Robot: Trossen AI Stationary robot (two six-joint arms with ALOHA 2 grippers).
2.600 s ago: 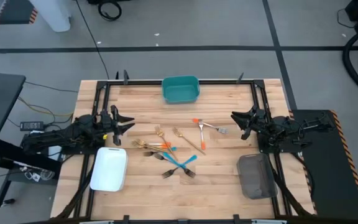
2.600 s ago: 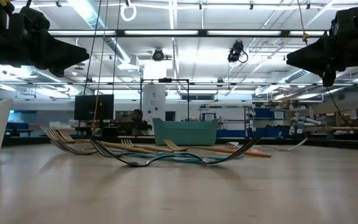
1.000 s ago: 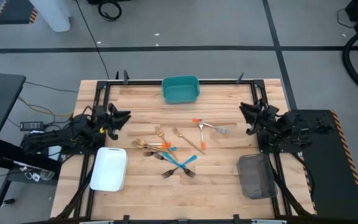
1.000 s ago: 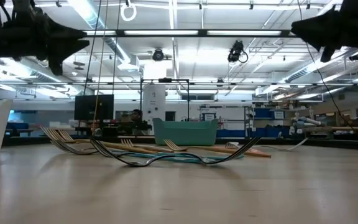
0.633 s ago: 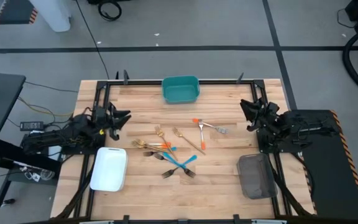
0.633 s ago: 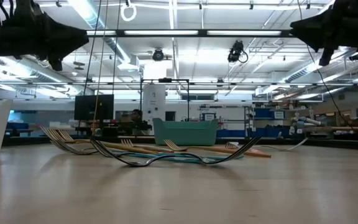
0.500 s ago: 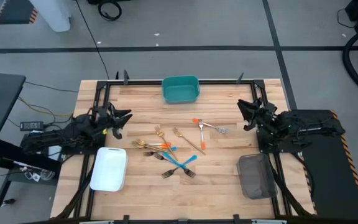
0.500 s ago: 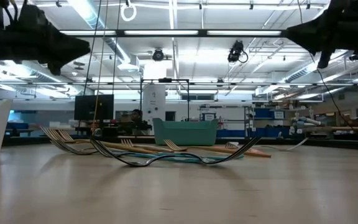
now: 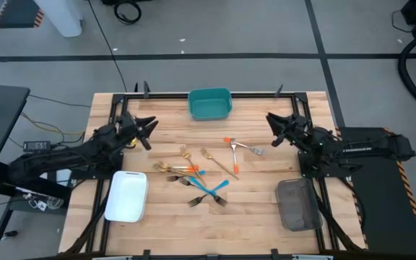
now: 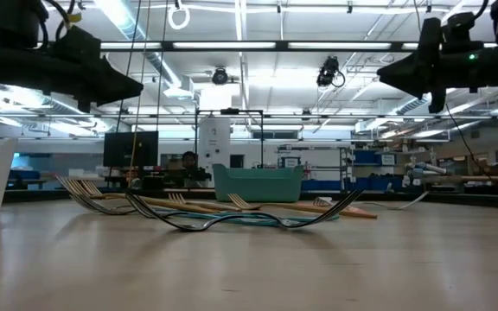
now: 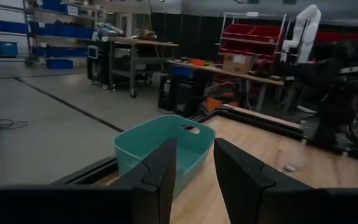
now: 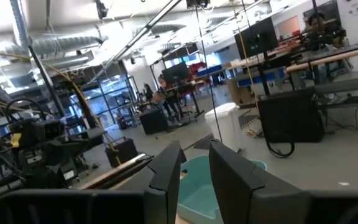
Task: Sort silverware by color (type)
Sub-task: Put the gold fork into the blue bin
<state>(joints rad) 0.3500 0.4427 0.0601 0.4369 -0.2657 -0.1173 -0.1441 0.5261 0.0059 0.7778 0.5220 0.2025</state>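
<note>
Both jaw pairs parted, narrow gap, nothing between. I see left gripper [image 9: 149, 124] raised above table's left side, right gripper [image 9: 271, 119] raised above right side, each well apart from cutlery. Silverware [image 9: 197, 173] loose mid-table: gold forks [image 9: 172, 167] left, blue-handled forks [image 9: 209, 191] crossed nearer front, orange-handled pieces [image 9: 233, 149] right. Teal tray [image 9: 209, 104] at far edge, white tray [image 9: 126, 196] front left, grey tray [image 9: 297, 204] front right; none visibly holds cutlery.

silverware [image 10: 232, 212] piled on table [image 10: 249, 268], teal tray [image 10: 258, 183] behind, both grippers raised
</note>
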